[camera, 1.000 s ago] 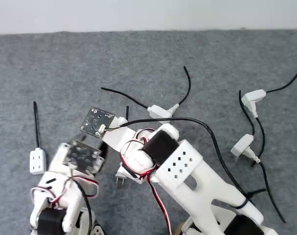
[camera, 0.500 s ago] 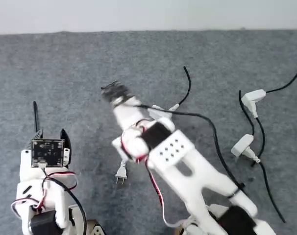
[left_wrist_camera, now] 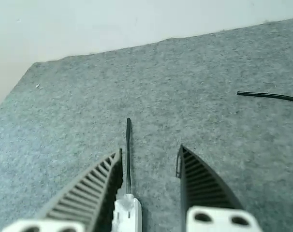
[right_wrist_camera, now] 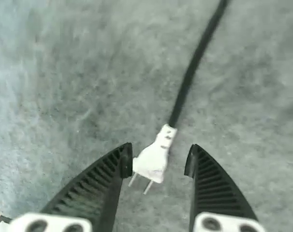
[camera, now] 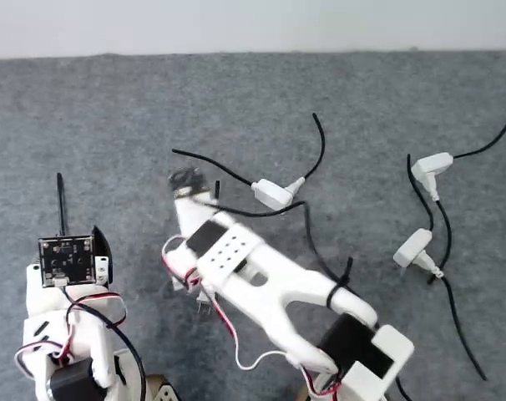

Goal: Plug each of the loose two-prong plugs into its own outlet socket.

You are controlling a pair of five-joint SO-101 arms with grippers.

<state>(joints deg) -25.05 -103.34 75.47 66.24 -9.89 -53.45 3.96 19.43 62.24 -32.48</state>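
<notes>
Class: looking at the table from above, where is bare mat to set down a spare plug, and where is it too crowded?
Free: the far strip of mat along the wall, beyond every cord, and the patch between the left socket's cord and the right arm. Crowded: the right side, around two white connectors and their looping cords.

No legible text, label, brand, number or sign found: we read none on the white two-prong plug (right_wrist_camera: 153, 162), white outlet socket (left_wrist_camera: 127, 215) or grey felt table (camera: 111, 109).
</notes>
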